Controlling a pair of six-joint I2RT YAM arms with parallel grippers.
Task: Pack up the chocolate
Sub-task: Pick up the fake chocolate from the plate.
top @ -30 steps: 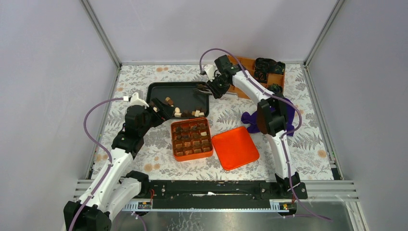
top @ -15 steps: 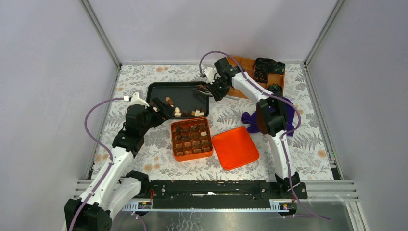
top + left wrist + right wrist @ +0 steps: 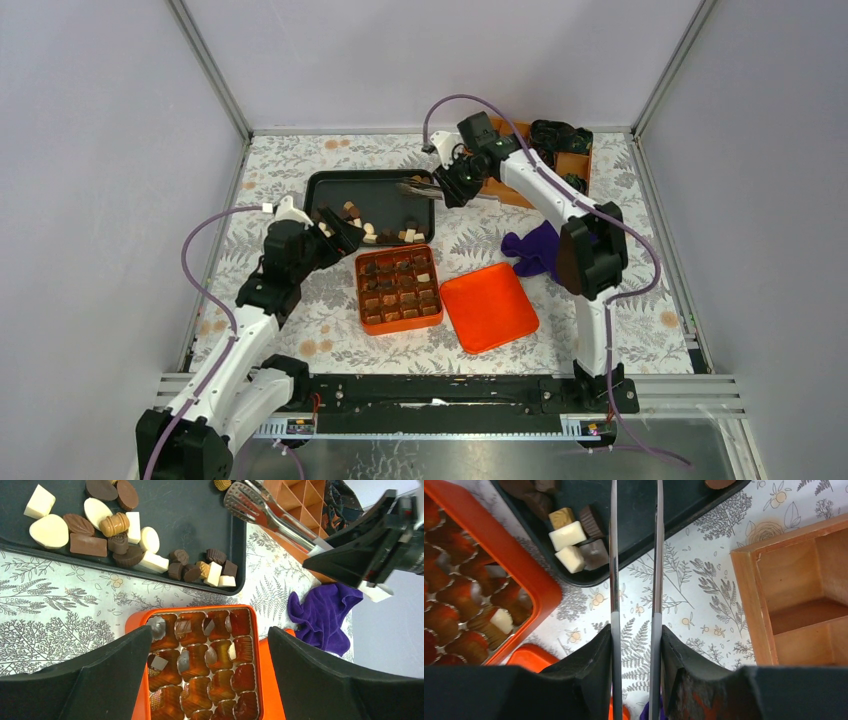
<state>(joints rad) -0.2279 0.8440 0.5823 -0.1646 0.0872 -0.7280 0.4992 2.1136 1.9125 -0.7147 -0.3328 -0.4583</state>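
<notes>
**Floral tabletop: tongs squeezed in, right elbow swung out**

Right pincer (image 3: pixel 636 639) is clenched on the tongs (image 3: pixel 260 512) and has tightened a bit over the last second. The blades now run close and parallel. Tong tips hang over the far right corner of the tray (image 3: pixel 345 190), about where they were, and look empty in the left wrist view. My right elbow has swung out to the right, uncovering the cloth (image 3: pixel 535 245).

Left pincer (image 3: pixel 340 228) is released, jaws wide, holding nothing. It hovers at the tray's near edge, close to the box (image 3: pixel 360 295), and has barely moved.

Chocolate (image 3: pixel 125 535): most pieces lie loose in the tray, bunched along its near side. A few sit in the box's cups; other cups are bare. Lid (image 3: pixel 488 305) is off, just right of the box.

My read: a squeeze with nothing between the blades, so no pick yet. I'm probably lining up for the next piece. The tips are apart from the pile, so next I reach toward the near side, open the blades, then pinch. Packing is partway at best.
</notes>
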